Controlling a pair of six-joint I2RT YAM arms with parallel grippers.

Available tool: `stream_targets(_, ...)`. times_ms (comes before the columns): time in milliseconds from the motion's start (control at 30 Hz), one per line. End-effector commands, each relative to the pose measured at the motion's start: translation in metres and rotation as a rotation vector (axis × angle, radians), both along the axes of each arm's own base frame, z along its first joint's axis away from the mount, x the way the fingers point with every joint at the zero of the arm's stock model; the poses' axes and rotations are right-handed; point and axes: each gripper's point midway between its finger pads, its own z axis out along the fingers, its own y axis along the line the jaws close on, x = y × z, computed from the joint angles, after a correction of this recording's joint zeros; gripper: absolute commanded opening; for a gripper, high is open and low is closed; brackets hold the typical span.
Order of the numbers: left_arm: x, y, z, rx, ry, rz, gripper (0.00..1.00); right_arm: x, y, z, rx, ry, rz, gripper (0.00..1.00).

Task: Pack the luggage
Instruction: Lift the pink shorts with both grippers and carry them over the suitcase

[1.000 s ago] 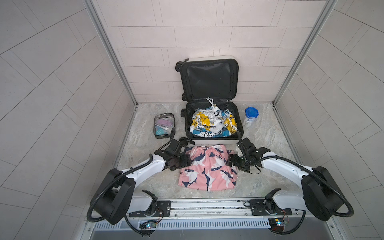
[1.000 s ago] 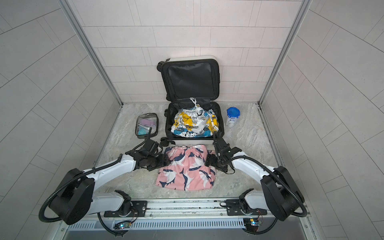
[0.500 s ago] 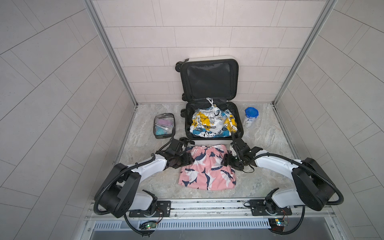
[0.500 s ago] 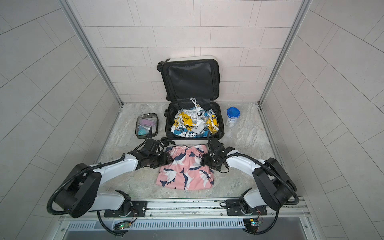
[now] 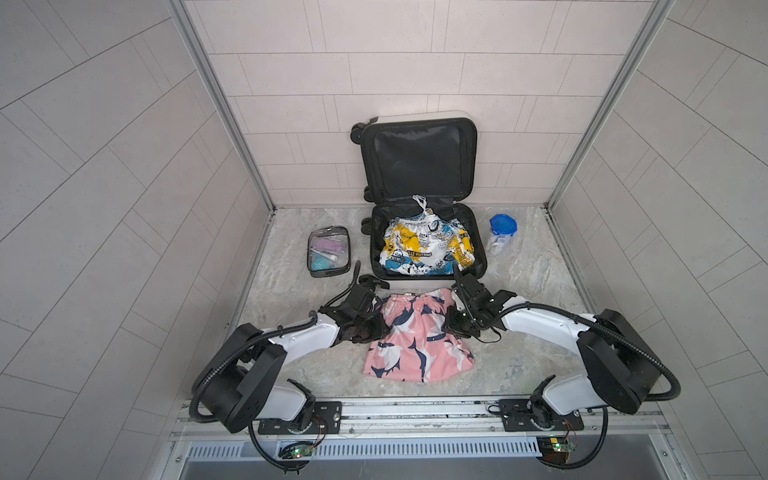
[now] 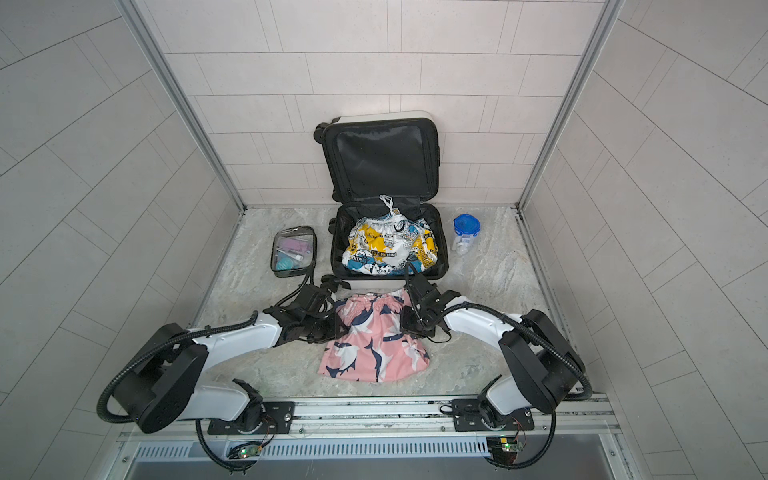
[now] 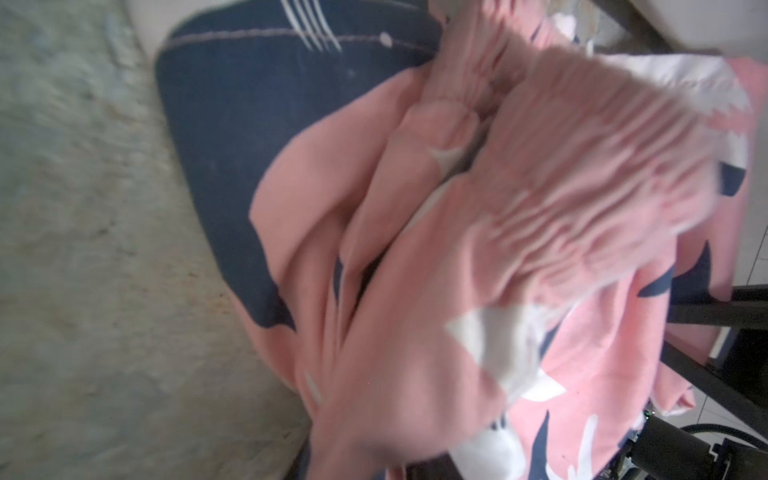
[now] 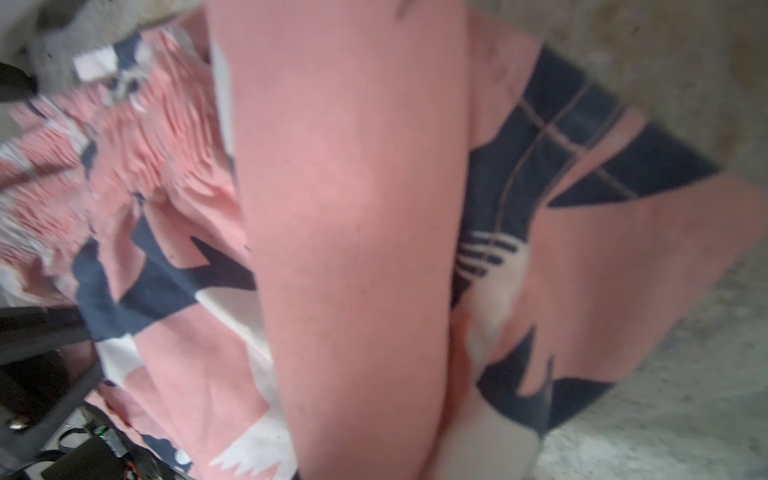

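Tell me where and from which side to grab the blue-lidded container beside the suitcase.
Grip the blue-lidded container around its clear body, below the lid, coming from the right: it appears to stand upright, and the luggage wall sits close on its left.

A robot test cell dressed up as a bathroom corner: pale tiled walls (image 5: pixel 104 187) on three sides, joined by bare metal corner posts (image 5: pixel 224 108), a marbled stone table (image 5: pixel 540 291), and two robot arms (image 5: pixel 299 336) bolted to a metal rail (image 5: pixel 415 411) along its front edge.
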Motion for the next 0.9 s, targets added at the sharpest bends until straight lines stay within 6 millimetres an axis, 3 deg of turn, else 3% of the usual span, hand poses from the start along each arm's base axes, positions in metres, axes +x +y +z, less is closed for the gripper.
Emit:
stream_targets(0, 0.000, -0.006, 0.022, -0.028, -0.016, 0.000, 0.16, -0.001, 0.004, 0.017, 0.010, -0.014, 0.009, 0.12)
stream_targets(167, -0.001, -0.002, 0.057, -0.018, -0.051, -0.014, 0.01, -0.004, 0.006, 0.041, 0.028, -0.032, 0.034, 0.00)
stream_targets(367, -0.008, 0.004, 0.100, -0.008, -0.079, -0.035, 0.00, -0.005, 0.008, 0.083, 0.061, -0.092, 0.075, 0.00)
stream_targets(500, -0.008, 0.010, 0.140, -0.019, -0.146, -0.032, 0.00, -0.002, 0.013, 0.124, 0.089, -0.165, 0.143, 0.00)
stream_targets(667, 0.012, 0.015, 0.191, -0.019, -0.290, 0.010, 0.00, 0.008, 0.015, 0.169, 0.101, -0.244, 0.176, 0.00)
stream_targets(867, 0.053, -0.005, 0.246, -0.027, -0.402, -0.012, 0.00, 0.049, 0.015, 0.216, 0.160, -0.349, 0.120, 0.00)
